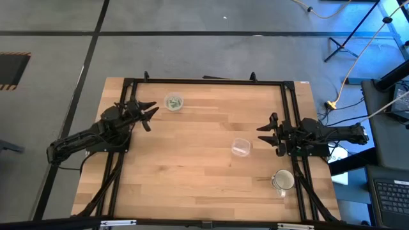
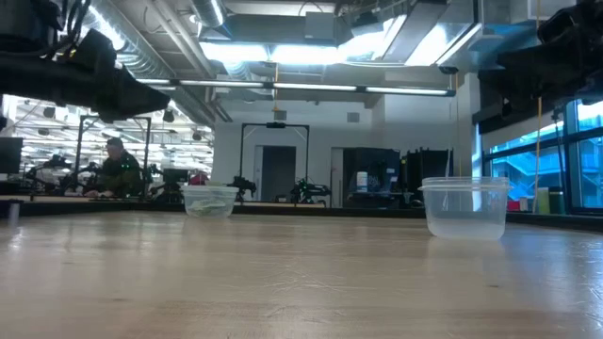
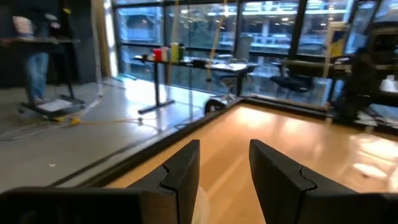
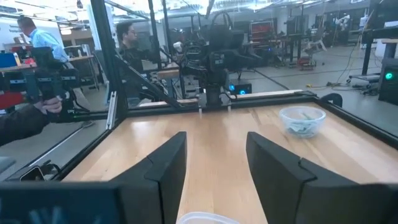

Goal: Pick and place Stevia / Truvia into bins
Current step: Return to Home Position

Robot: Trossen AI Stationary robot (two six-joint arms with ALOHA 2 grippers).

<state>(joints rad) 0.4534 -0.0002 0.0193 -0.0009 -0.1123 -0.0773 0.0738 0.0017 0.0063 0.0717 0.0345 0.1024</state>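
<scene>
State of the task, 4 views. The table (image 1: 192,185) carries no loose green packets (image 1: 174,102) in any view; all that can be seen lie bunched inside the filled cup (image 1: 167,102), which stands near the far edge of the table just beside the left gripper (image 1: 151,115). Their number cannot be counted through the wall of the cup, either from above or from table height (image 2: 209,200). The empty cup (image 1: 241,147) stands nearer the middle, just beside the right gripper (image 1: 267,134), and holds nothing. A white mug (image 1: 283,181) stands at the near right corner, apart from both cups. Both grippers hang above the table at their own sides, each with its 2 fingers spread and nothing between them, as both wrist views confirm (left gripper (image 3: 224,180), right gripper (image 4: 214,168)). Judged from this, the sorting looks complete, with 1 of the 2 cups used, and only the parking of the arms remains.
</scene>
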